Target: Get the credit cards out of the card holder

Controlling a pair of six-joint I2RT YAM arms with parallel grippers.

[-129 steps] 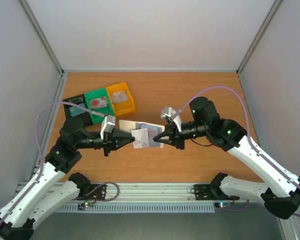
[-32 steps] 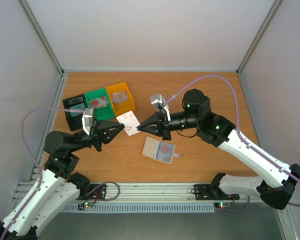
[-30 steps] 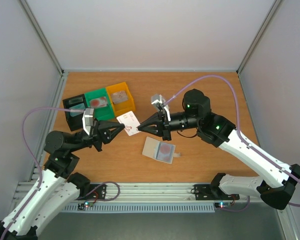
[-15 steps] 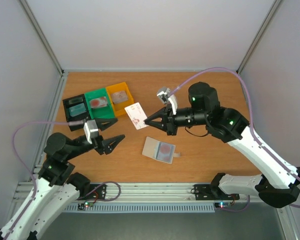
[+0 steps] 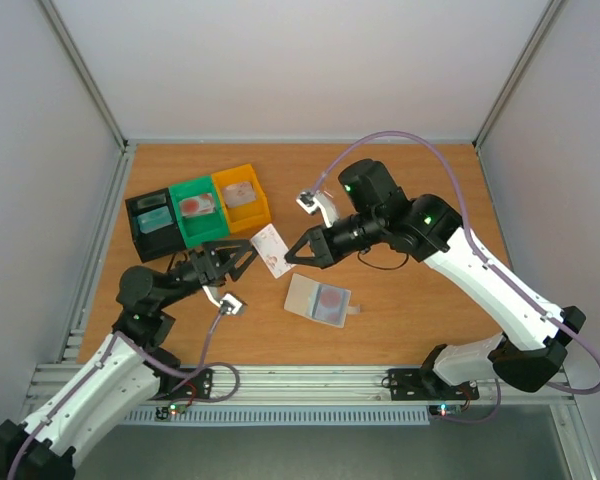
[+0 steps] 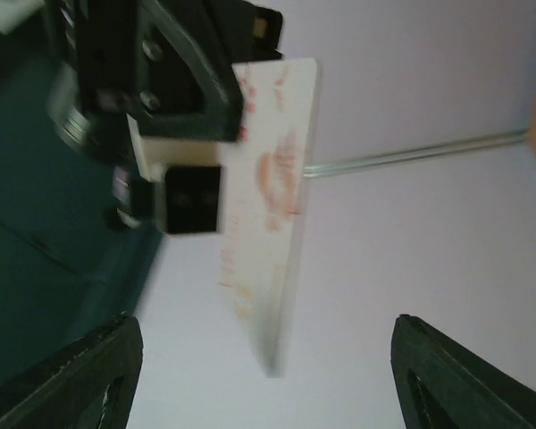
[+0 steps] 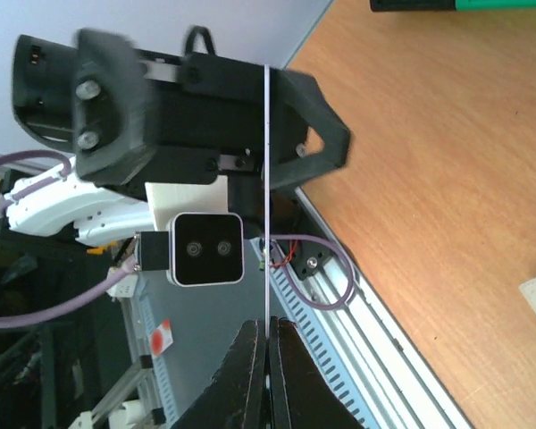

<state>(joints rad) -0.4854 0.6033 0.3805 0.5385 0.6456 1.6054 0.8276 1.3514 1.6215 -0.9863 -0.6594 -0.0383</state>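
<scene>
My right gripper (image 5: 289, 254) is shut on a whitish credit card with reddish print (image 5: 270, 248) and holds it in the air above the table. In the right wrist view this card (image 7: 266, 179) shows edge-on as a thin line between the closed fingers (image 7: 250, 375). My left gripper (image 5: 240, 259) stands open just left of the card, touching nothing; its view shows the card (image 6: 268, 206) ahead between its spread fingertips (image 6: 80, 375). The translucent card holder (image 5: 305, 292) lies flat on the table below, with a reddish-pink card (image 5: 331, 298) inside.
Black (image 5: 135, 212), green (image 5: 181, 188) and yellow (image 5: 263, 205) bins stand in a row at the back left, each with something in it. Grey walls close the table on three sides. The metal rail with the arm bases (image 5: 310, 385) runs along the near edge.
My left gripper has opened, let go of the card and rolled over beside it. The right gripper keeps the card and has shifted it slightly left and down.
</scene>
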